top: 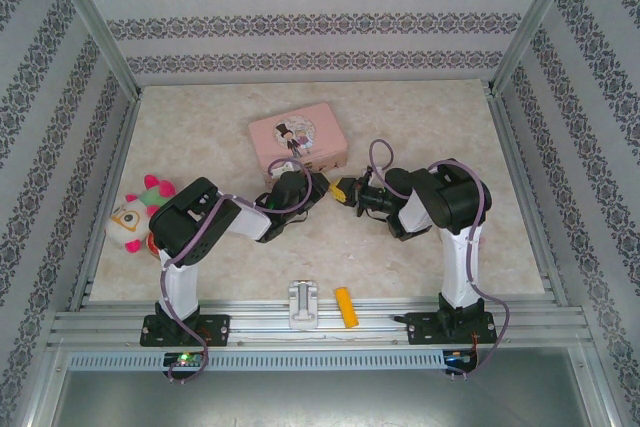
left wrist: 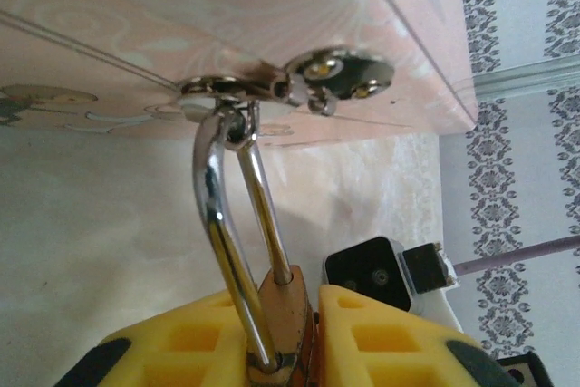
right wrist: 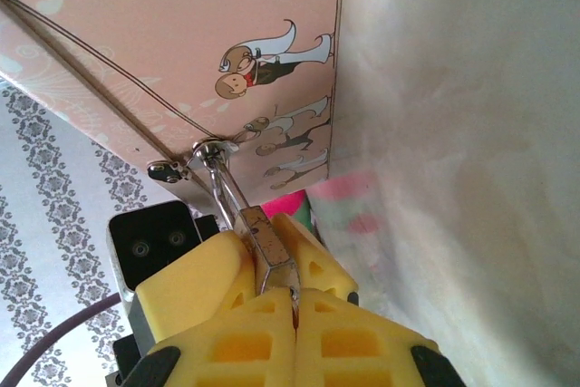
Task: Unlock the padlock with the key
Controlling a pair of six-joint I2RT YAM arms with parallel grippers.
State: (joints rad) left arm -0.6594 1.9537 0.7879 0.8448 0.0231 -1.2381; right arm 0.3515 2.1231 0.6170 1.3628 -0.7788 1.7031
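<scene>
Centrally, top external view: pink tin (top: 297, 137) on the marbled table (top: 430, 117); left gripper (top: 305, 187) and right gripper (top: 345, 190) meet tip to tip just below the tin's lower edge; the padlock is too small to make out from here.
Lower centre, near rail: white bracket (top: 303, 304) and yellow-orange block (top: 345, 307), side by side, apart; plush toy (top: 135, 215) at far left.
Left wrist view: padlock (left wrist: 288, 310), brass body clamped between the left claw's yellow fingers (left wrist: 381, 337) at bottom centre; silvery shackle (left wrist: 217, 215) rises to the tin's hasp (left wrist: 217, 92) and hangs through it; shackle legs both seated in the body.
Right wrist view: same padlock from below, centre frame, the left claw's fingers flanking it; the right claw's own fingers (right wrist: 362, 342) are pressed together along a narrow seam, tips against the padlock's underside; the key cannot be made out at that seam.
</scene>
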